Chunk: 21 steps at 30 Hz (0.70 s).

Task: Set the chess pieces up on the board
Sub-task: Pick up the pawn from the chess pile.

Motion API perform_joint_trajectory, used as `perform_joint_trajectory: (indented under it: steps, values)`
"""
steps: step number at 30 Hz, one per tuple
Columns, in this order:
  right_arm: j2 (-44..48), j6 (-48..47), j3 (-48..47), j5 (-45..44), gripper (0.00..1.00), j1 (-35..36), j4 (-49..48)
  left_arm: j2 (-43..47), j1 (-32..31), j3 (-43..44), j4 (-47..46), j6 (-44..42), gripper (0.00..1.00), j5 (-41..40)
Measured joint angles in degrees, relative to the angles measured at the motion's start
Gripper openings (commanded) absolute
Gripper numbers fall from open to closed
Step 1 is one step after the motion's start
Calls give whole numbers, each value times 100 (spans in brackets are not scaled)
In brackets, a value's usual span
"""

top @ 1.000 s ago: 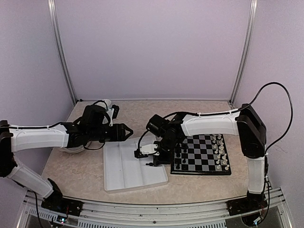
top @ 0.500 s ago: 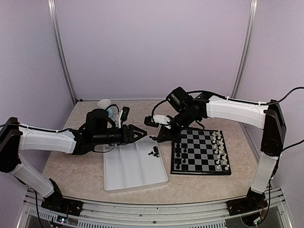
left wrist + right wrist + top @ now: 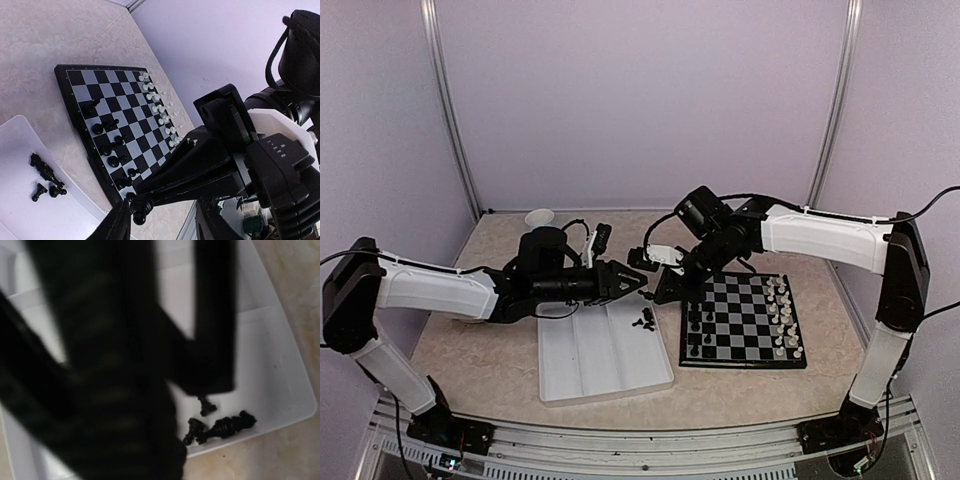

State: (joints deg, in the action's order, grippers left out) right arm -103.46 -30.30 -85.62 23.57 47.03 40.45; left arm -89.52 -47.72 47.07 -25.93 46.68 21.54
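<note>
The board [image 3: 745, 322] lies right of centre, with black chess pieces [image 3: 698, 325] along its left side and white ones [image 3: 783, 320] along its right. My right gripper [image 3: 660, 291] hangs over the tray's far right corner, shut on a black pawn [image 3: 138, 209]. In the left wrist view its tips [image 3: 146, 200] reach in between the fingers of my left gripper [image 3: 162, 215], which stand apart. The pawn sits right beside one left finger [image 3: 117, 222]; the other is well clear. Loose black pieces [image 3: 643, 320] lie in the tray and also show in both wrist views [image 3: 45, 180] [image 3: 220, 426].
The white compartment tray [image 3: 590, 365] sits just left of the board [image 3: 80, 80]. A small white bowl [image 3: 540, 217] stands at the back left. Both arms meet low over the gap between tray and board. Side and back walls enclose the table.
My right gripper rose from the tray with the pawn and now holds it over the tray's corner. My left gripper reached right to meet it, its jaws narrowing.
</note>
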Motion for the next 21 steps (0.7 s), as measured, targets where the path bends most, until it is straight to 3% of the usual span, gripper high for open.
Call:
perform_joint_trajectory:
  steps: [6,21]
  values:
    - [92,2,9,2,2,0,-11,-42,-13,157,133,-2,41,-114]
    - [94,24,35,-28,2,0,-28,-422,-68,315,245,2,8,-85]
